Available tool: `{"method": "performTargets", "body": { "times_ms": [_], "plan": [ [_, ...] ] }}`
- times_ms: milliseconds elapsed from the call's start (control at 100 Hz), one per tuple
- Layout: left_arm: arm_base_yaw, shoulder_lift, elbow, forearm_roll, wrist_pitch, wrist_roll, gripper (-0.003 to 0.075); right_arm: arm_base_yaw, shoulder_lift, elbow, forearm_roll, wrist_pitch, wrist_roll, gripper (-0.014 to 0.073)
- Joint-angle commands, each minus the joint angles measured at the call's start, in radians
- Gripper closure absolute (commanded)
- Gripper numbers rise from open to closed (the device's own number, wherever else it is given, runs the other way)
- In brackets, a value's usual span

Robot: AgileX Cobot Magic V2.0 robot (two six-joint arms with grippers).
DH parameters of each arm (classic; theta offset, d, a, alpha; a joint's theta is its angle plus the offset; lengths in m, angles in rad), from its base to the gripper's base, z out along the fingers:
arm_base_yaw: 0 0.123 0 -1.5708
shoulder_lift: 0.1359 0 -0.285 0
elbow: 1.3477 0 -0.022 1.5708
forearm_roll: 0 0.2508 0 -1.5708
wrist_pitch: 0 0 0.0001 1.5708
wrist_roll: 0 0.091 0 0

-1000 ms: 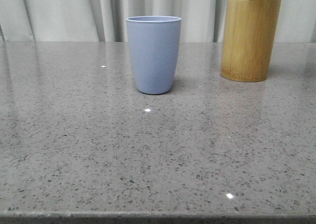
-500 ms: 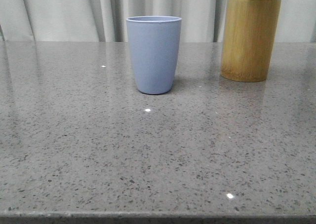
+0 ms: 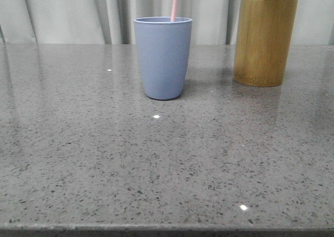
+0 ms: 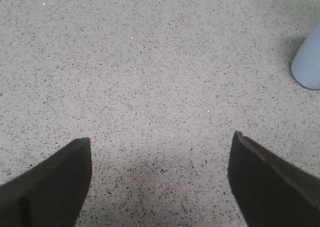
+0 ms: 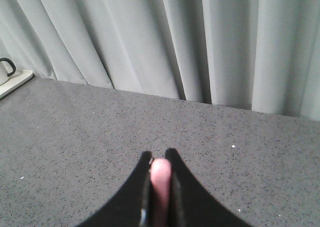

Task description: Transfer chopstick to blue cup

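Standing upright near the middle of the grey speckled surface [image 3: 156, 164], the blue cup [image 3: 163, 58] had the chopstick [image 3: 174, 3] rising out of its mouth, close to the cup's right half in the front view. The pale pink stick leaned very slightly and ran up past the top edge of that view, so its upper end could not be seen there, and its lower end was hidden behind the cup wall. To the right of the cup and a little farther back stood a yellow-brown bamboo holder [image 3: 264, 42], well apart from the cup, with pale pleated curtains [image 3: 68, 15] behind both.

In the right wrist view, the right tool [image 5: 159, 173] was clamped on the chopstick [image 5: 160, 184], the pink stick pinched tightly between the two dark fingers [image 5: 140, 197], with the surface and curtains beyond.

In the left wrist view, the left tool [image 4: 160, 152] was spread wide, its dark fingers [image 4: 55, 187] far apart with nothing between them, above bare surface. The rounded base of the blue cup [image 4: 309, 67] showed at the edge of that view, well apart from the fingers.
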Motion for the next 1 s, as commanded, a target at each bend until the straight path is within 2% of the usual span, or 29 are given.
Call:
{"method": "performTargets", "body": {
  "times_ms": [0,120,180,240,370,470,740,990],
  "plan": [
    [0.002,-0.006,-0.027,-0.018,-0.062,-0.004,0.0173,-0.002,-0.041,-0.032,-0.009,-0.072,-0.012,0.0440],
    [0.002,-0.006,-0.027,-0.018,-0.062,-0.004,0.0173,-0.002,-0.041,-0.032,-0.009,-0.068,-0.012,0.0197],
    [0.002,-0.006,-0.027,-0.018,-0.062,-0.004,0.0173,-0.002,-0.041,-0.032,-0.009,-0.068,-0.012,0.0109],
    [0.002,-0.006,-0.027,-0.018,-0.062,-0.004,0.0173,-0.002,-0.044,-0.032,-0.009,-0.063,-0.012,0.0068],
    [0.002,-0.006,-0.027,-0.018,-0.052,-0.004,0.0173,-0.007,-0.071,-0.032,-0.009,-0.028,-0.012,0.0063],
    [0.002,-0.006,-0.027,-0.018,-0.040,-0.004,0.0173,-0.021,-0.114,-0.032,-0.021,0.053,-0.021,0.0063],
    [0.002,-0.006,-0.027,-0.018,-0.040,-0.004,0.0173,-0.078,-0.278,-0.024,-0.216,0.332,-0.041,0.0064],
    [0.002,-0.006,-0.027,-0.018,-0.040,-0.004,0.0173,-0.122,-0.494,0.133,-0.288,0.476,-0.040,0.0064]
  ]
}}
